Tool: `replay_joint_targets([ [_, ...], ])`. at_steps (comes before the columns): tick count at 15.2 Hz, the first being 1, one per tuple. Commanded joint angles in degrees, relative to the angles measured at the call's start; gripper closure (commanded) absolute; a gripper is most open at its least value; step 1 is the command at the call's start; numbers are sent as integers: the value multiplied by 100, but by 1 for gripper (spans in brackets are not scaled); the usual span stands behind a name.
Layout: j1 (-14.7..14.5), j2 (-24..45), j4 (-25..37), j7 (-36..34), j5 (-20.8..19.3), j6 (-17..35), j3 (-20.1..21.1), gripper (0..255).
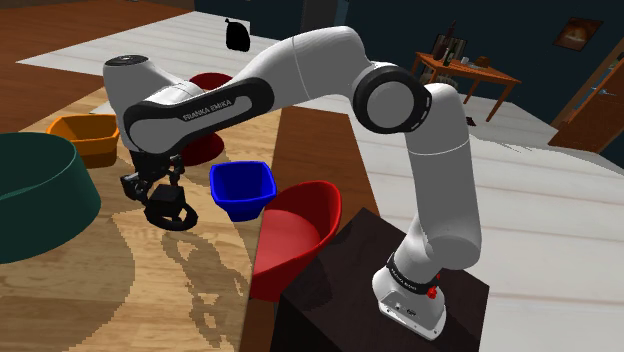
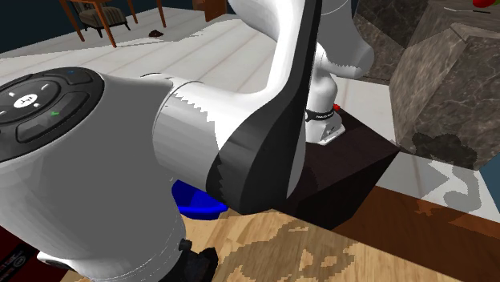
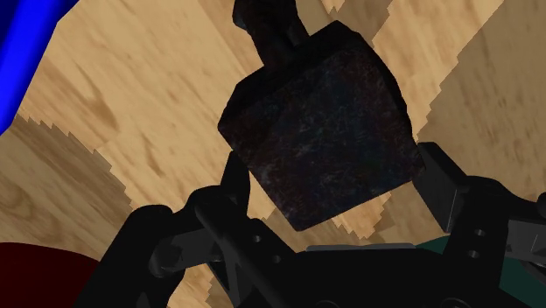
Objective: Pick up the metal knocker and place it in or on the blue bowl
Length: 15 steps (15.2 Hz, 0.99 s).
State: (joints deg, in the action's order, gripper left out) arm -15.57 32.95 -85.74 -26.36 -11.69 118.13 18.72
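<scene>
Clasping the dark knocker (image 3: 319,122) between its two fingers (image 3: 446,188), the end effector (image 3: 335,175) hovers.

You have a pale wooden table (image 1: 150,290) with a streaky grain, and in the shoulder view a darker brown strip borders it at three o'clock. Bowls rest on it. Take the blue bowl (image 1: 243,190) as your centre. A red chair stands just beside it at four o'clock, over the seam with the dark strip and just beside the dark stand (image 1: 330,300). A dark red object (image 1: 207,148) sits at eleven o'clock and an orange bowl (image 1: 88,135) near ten o'clock. A big green bowl (image 1: 40,195) sits at nine o'clock, well apart, cut by the picture's edge.
</scene>
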Motion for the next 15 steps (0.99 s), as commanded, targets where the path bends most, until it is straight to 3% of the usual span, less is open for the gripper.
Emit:
replay_joint_targets([
  [1,1,1,0,0,-1,-1,-1,255],
  [15,4,-255,462,77,106,-706,60,255],
])
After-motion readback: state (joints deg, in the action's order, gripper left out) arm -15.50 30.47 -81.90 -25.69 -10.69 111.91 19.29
